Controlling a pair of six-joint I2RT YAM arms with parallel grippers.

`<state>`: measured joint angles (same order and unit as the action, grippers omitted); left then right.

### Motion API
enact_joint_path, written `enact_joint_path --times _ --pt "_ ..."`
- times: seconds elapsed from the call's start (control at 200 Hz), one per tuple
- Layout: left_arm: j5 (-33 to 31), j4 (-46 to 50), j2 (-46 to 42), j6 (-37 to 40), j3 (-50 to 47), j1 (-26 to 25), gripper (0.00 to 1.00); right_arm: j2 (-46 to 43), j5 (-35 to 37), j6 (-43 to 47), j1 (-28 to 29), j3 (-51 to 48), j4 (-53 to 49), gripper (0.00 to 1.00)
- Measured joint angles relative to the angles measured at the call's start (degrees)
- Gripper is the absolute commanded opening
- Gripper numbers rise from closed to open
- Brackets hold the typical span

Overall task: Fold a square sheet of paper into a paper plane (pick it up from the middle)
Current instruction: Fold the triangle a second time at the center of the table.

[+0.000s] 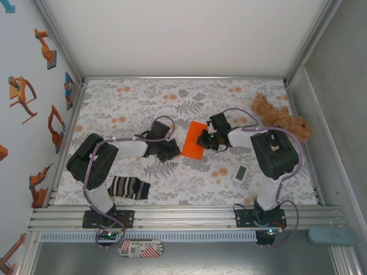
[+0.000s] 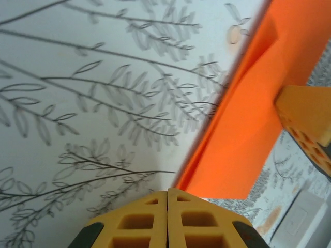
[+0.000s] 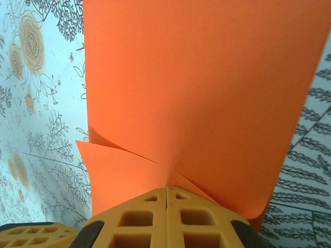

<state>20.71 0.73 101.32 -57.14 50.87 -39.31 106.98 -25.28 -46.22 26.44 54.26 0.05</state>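
Paper [image 1: 194, 140] at mid table [image 1: 132, 97], between both grippers.
Bright orange, plain, unmarked; narrow tilted rectangle from top view.
Right wrist view: two layers, lower flap splayed out left, soft crease running into fingers, one corner curled.
Right gripper [image 1: 202, 139] [image 3: 166, 194] pinched on paper edge.
Left gripper [image 1: 172, 150] [image 2: 167, 195]: fingers pressed together, paper corner [image 2: 243, 134] at tips; cannot tell if pinched.

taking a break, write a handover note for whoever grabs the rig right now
Right gripper: shut on the square sheet of paper, pinching its edge, which puckers there.
Left gripper: shut at the sheet's near corner; whether it pinches it I cannot tell.
Sheet: mid-table between the two grippers, lies on the tablecloth.
Done: sheet grasped.
Left: every fold; no clean crease shows yet.
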Motion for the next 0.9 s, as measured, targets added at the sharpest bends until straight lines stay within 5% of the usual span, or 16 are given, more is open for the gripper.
enact_joint_path --times 0.371,0.896 --pt "4.09 -1.6 7.13 1.62 10.58 -0.13 0.06 -0.02 -0.15 0.0 0.0 0.0 0.11 0.0" --pt "7.19 0.63 11.23 3.91 11.04 1.05 0.02 0.02 0.33 2.64 0.0 1.99 -3.02 0.0"
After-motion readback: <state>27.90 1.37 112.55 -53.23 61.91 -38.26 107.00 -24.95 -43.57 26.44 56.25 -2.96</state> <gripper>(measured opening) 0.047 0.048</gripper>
